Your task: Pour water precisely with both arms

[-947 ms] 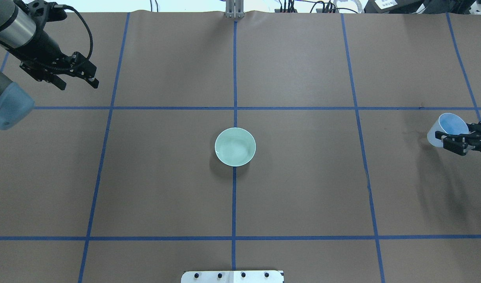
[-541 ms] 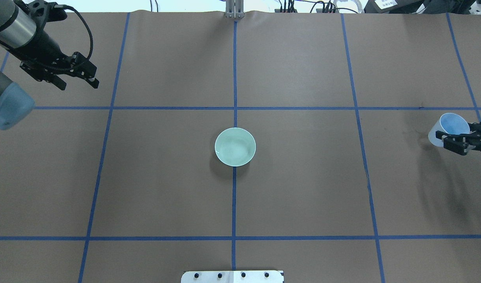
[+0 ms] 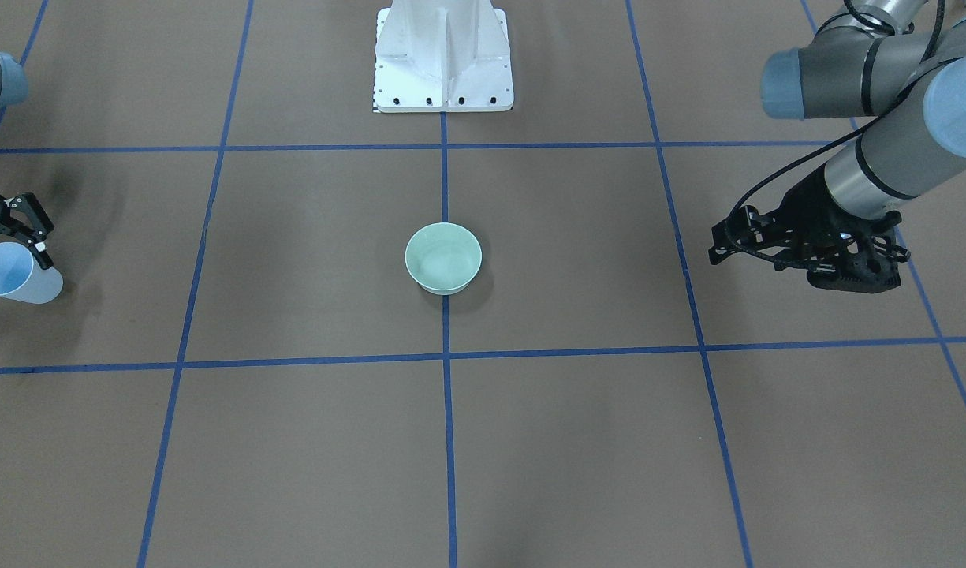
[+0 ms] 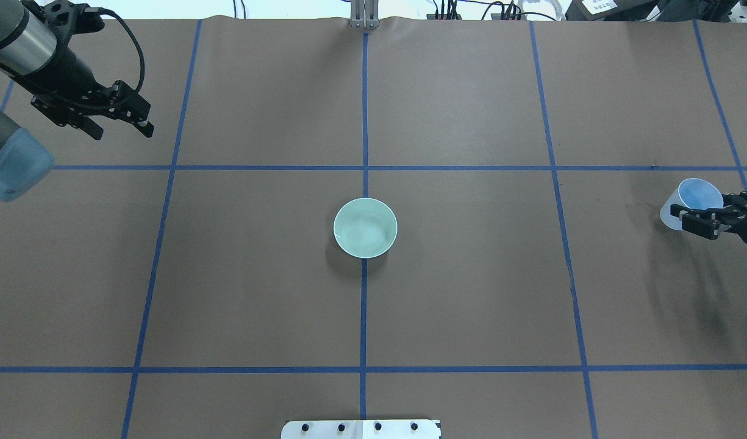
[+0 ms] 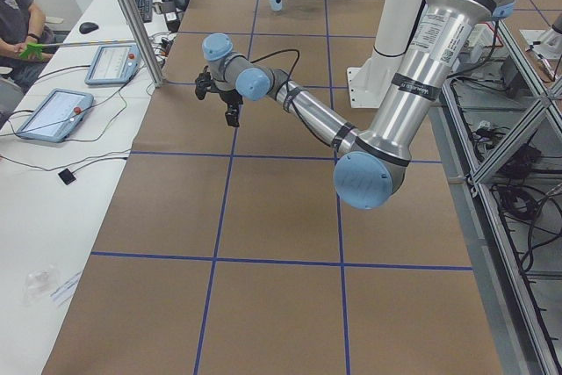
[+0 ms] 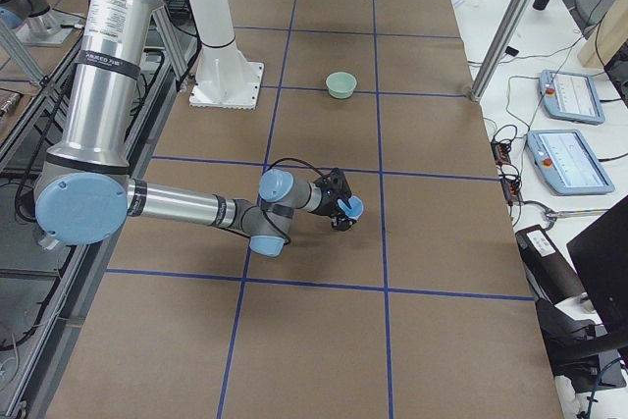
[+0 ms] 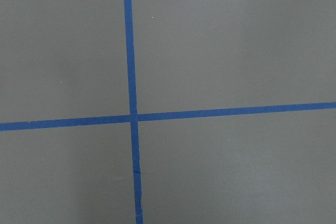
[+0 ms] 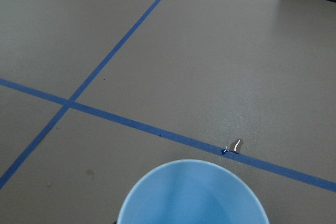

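- Water-pouring trial between moves: a blue plastic cup (image 4: 693, 196) is clamped in the right gripper (image 4: 685, 220) at the right edge of the brown table (image 4: 471, 292). It is well apart from the pale green bowl (image 4: 365, 227), which stands on the centre tape line (image 4: 364, 317).
- The left gripper (image 4: 122, 132) hangs over the table's far left corner, jaws spread wide with nothing between them. Its wrist camera sees only brown surface and crossed tape.
- The bowl stands upright and alone. A faint glossy sheen inside suggests water (image 4: 361, 231) lies there, though the liquid is too clear to be sure.
- The right wrist view looks straight into the cup's pale blue inside and shows no definite water line, so how much it holds cannot be told.
- On this evidence, the right arm (image 6: 182, 205) has either finished a pour or not begun one. The left arm (image 4: 25, 46) carries no vessel, so its share appears outstanding.
- Whether the cup rests on the table or hangs just above it cannot be told.
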Robot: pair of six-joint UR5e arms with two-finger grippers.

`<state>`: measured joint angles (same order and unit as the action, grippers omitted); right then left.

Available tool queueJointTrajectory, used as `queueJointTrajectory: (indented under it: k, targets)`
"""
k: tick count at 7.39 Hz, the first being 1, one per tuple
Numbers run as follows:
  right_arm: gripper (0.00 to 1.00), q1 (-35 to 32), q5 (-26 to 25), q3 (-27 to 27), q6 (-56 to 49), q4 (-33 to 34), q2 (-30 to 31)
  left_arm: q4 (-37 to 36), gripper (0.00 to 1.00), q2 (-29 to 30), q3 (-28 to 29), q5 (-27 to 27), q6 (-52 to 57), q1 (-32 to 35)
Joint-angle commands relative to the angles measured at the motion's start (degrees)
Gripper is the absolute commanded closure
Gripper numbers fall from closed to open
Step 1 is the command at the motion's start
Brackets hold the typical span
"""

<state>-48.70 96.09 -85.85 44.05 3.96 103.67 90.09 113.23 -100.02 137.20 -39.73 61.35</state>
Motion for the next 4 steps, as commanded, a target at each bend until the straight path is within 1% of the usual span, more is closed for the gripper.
queueJointTrajectory:
  k: [1, 3, 4]
  targets:
    - [0.15, 0.44, -0.12, 0.95, 0.16, 0.0, -0.66, 0.0, 0.0, 0.06, 0.0, 0.0, 0.0, 0.0]
    - [0.12, 0.79, -0.2, 1.3, 0.16, 0.0, -0.75, 0.0, 0.0, 0.06, 0.0, 0.0, 0.0, 0.0]
    - [0.07, 0.88, -0.2, 1.39, 0.16, 0.0, -0.75, 0.0, 0.0, 0.15, 0.0, 0.0, 0.0, 0.09]
